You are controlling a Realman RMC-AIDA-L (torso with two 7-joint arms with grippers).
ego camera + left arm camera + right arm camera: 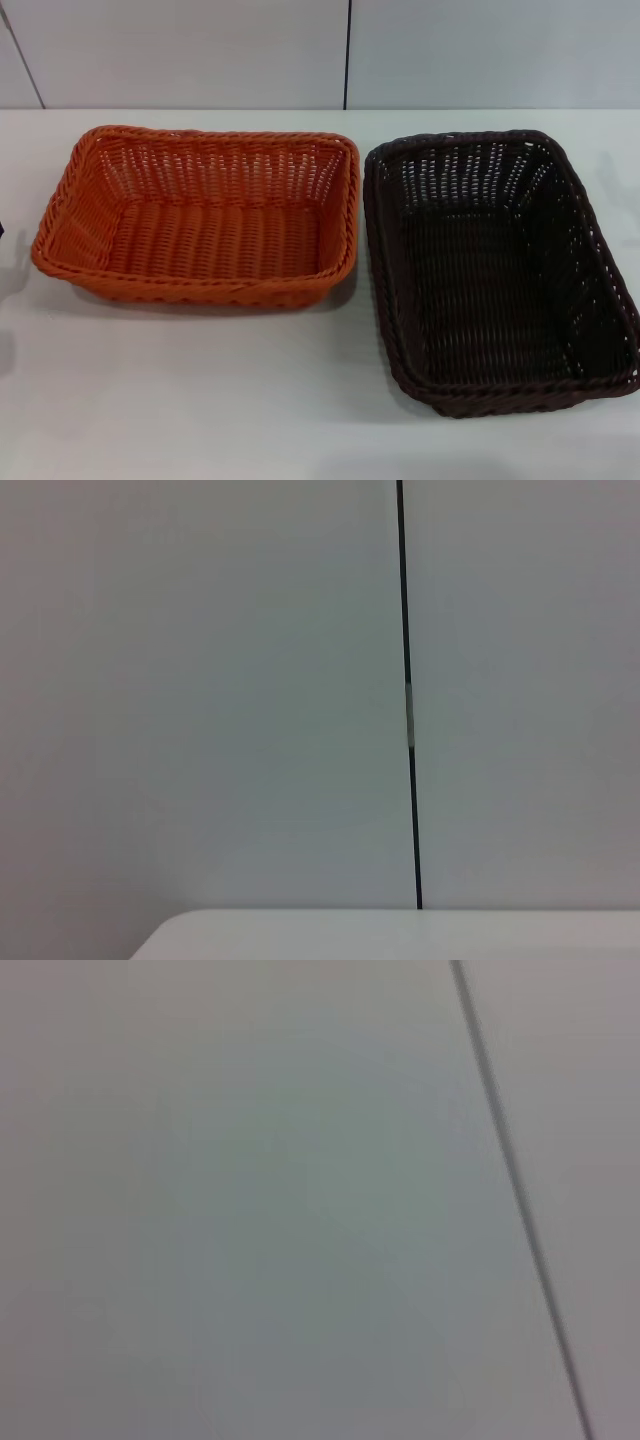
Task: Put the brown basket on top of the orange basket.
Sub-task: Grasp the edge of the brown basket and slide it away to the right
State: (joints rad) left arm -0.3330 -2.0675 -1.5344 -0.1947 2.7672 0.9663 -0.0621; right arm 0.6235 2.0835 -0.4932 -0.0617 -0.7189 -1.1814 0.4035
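The orange basket (197, 215) is sitting on the white bench (200, 400) toward the robot's left, and the brown basket (497, 268) is lying just beside it on the right, their near rims almost touching. Both are resting upright and separate. Neither gripper is showing in any view, so the state of their fingers cannot be told.

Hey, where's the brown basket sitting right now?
In the head view, the brown basket sits on the white table on the robot's right, right beside the orange basket, not stacked on it.
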